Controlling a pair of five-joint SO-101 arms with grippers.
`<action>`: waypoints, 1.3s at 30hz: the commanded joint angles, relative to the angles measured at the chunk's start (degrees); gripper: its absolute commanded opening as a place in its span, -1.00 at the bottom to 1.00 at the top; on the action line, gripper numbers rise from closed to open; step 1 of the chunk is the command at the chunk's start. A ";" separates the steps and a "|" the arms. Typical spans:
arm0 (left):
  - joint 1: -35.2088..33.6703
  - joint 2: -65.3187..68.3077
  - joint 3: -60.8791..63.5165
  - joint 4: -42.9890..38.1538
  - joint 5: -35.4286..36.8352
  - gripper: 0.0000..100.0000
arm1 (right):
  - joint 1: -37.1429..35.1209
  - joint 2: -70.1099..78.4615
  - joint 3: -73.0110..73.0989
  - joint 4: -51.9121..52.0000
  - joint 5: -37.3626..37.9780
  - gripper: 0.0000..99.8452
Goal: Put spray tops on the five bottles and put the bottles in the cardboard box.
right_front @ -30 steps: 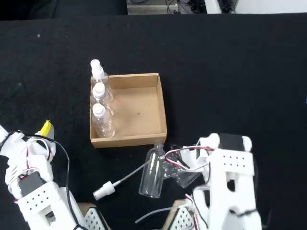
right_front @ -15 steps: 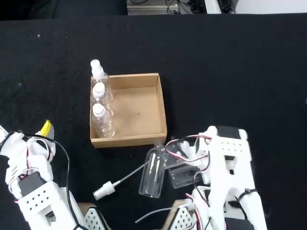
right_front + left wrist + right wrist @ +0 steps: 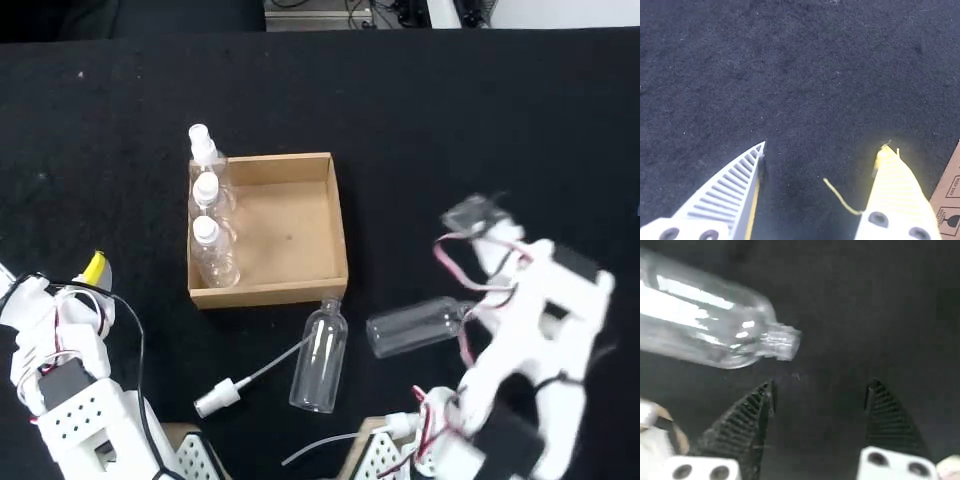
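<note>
Bottles w/o tops lie nearest the arms. One bare bottle [image 3: 320, 358] is on its side, neck toward the box, w/ a loose spray top [image 3: 217, 399] near it, tube reaching toward that bottle. Next to it but apart, a second bare bottle [image 3: 412, 326] lies crosswise, neck toward the right arm. Over it the right gripper [image 3: 821, 385] hovers, jaws spread wide & holding nothing; the neck sits just beyond the fingertips, nearer one finger. We judge the step is setting this bottle down. To lift it again, we'd centre the jaws on the body, not the neck, and close gently, since round clear plastic prob. rolls or slips, then stand it upright for capping. At the table's [image 3: 450, 130] other side, the left gripper [image 3: 823, 146] is likewise wide open & empty. Farthest, the cardboard box [image 3: 338, 220] holds three capped bottles [image 3: 213, 250] along one wall.
</note>
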 commanded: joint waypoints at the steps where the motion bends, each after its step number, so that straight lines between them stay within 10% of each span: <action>1: -0.40 -0.09 -0.75 -1.14 -0.09 -0.38 | 5.63 12.70 -12.26 6.15 -15.30 -0.47; 7: -0.40 -0.09 -0.75 -1.14 -0.09 -0.38 | 6.15 23.34 -20.62 10.81 -30.07 -0.39; 11: -0.40 -0.09 -0.75 -1.14 -0.09 -0.38 | 6.24 20.88 -23.69 14.95 -26.46 -0.22; 19: -0.40 -0.09 -0.75 -1.23 -0.09 -0.38 | 5.98 8.13 -27.47 32.00 22.68 -0.24; 25: -0.48 -0.09 -0.75 -1.14 -0.09 -0.38 | 5.89 3.03 -20.70 31.65 42.20 -0.28; 39: -0.13 -0.09 -0.75 -1.32 -0.09 -0.38 | 4.40 2.51 -9.63 31.82 58.11 -0.28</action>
